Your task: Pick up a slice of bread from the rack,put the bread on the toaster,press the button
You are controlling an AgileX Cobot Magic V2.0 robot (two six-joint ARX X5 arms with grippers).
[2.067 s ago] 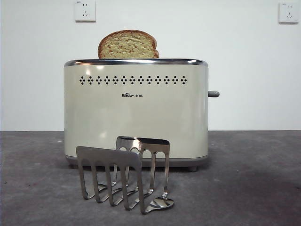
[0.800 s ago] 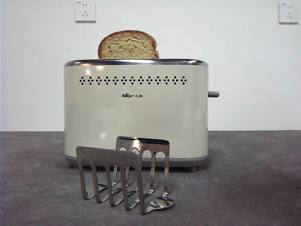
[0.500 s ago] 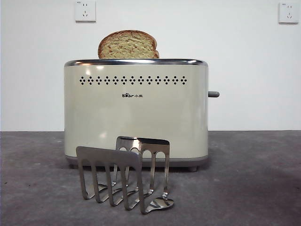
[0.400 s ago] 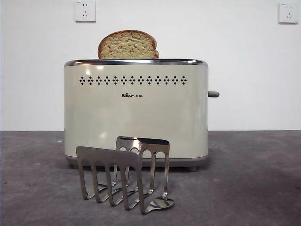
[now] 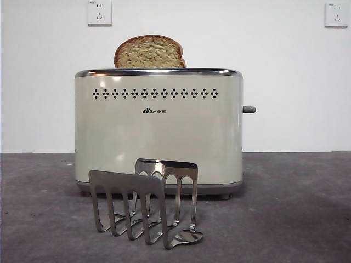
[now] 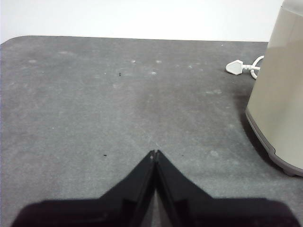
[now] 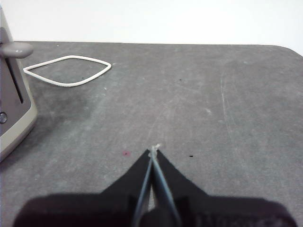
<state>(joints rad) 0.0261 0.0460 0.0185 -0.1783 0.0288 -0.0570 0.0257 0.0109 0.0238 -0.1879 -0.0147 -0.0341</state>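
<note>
Judging the button [image 5: 249, 109] stiff and small at the toaster's [image 5: 159, 131] 3 o'clock, we are not yet pressing its top; both pincers, left [image 6: 155, 153] and right [image 7: 154, 149], rest clenched, empty.

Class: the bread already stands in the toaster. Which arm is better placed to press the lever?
Probably the right. The button shows beside the right gripper; the left gripper faces the toaster's plain end.

Shiny steel rack [image 5: 143, 203], matt tabletop [image 5: 296, 208]
</note>
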